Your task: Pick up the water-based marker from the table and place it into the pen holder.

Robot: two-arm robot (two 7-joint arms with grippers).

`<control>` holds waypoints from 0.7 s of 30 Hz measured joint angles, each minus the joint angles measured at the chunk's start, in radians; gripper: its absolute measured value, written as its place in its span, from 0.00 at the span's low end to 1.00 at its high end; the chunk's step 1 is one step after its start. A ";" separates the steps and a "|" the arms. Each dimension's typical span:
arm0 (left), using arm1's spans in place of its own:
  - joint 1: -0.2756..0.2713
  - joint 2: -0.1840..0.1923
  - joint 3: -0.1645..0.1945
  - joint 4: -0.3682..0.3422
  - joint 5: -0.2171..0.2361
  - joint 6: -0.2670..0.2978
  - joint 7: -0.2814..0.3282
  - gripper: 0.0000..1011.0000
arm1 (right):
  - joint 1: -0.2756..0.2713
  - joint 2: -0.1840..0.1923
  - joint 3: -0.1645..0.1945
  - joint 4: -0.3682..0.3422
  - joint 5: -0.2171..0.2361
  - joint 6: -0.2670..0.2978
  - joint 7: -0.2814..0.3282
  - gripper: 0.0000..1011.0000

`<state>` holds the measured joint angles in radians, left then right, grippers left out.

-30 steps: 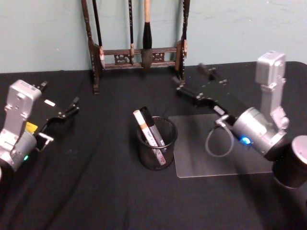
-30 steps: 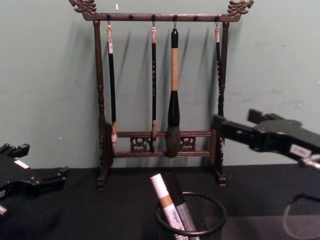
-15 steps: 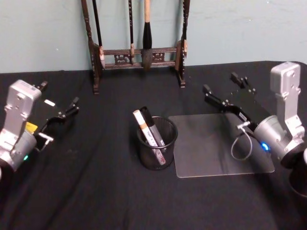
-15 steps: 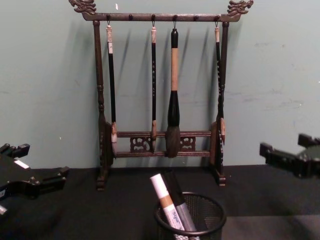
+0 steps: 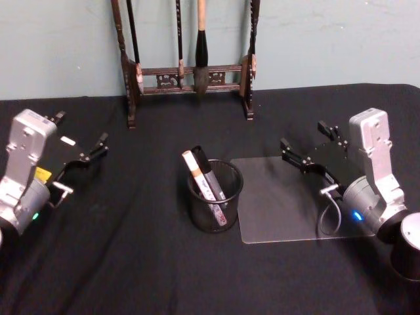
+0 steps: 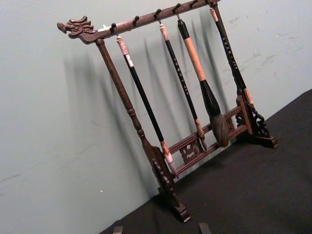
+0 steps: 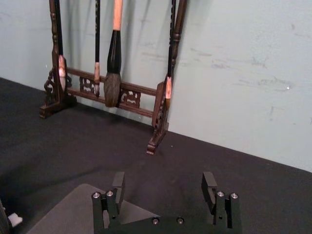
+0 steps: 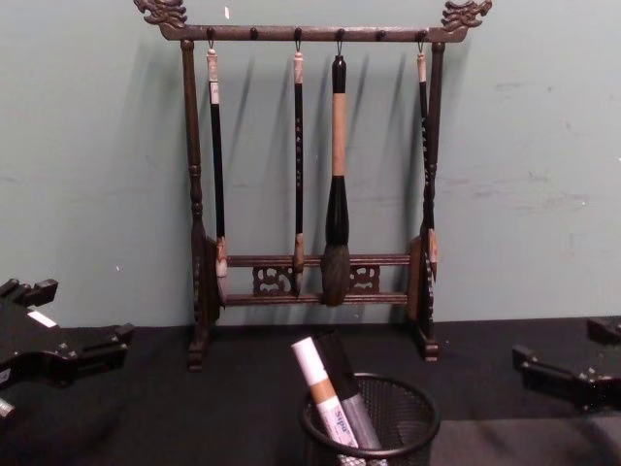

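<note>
A round black wire-mesh pen holder point(image 5: 215, 195) stands upright at the middle of the black-covered bench point(image 5: 144, 262). Inside it lean two markers, tilted toward 11 o'clock: a white-capped marker with an orange band point(image 5: 195, 172) and, touching it, a black-capped grey marker point(image 5: 209, 174).

Dim, even light; the brush rack point(image 8: 315, 184) casts soft shadows on the wall, slight grain throughout.

Four views, brush rack point(image 5: 187, 56) shared
</note>
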<state>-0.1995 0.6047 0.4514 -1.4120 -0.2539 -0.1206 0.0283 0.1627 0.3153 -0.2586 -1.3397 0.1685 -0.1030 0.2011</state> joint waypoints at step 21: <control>0.000 0.000 0.000 0.000 0.000 0.000 0.000 0.99 | 0.001 -0.003 0.000 0.007 -0.010 -0.003 -0.001 0.99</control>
<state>-0.1995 0.6047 0.4514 -1.4120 -0.2539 -0.1205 0.0283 0.1641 0.3128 -0.2584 -1.3323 0.1584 -0.1060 0.1998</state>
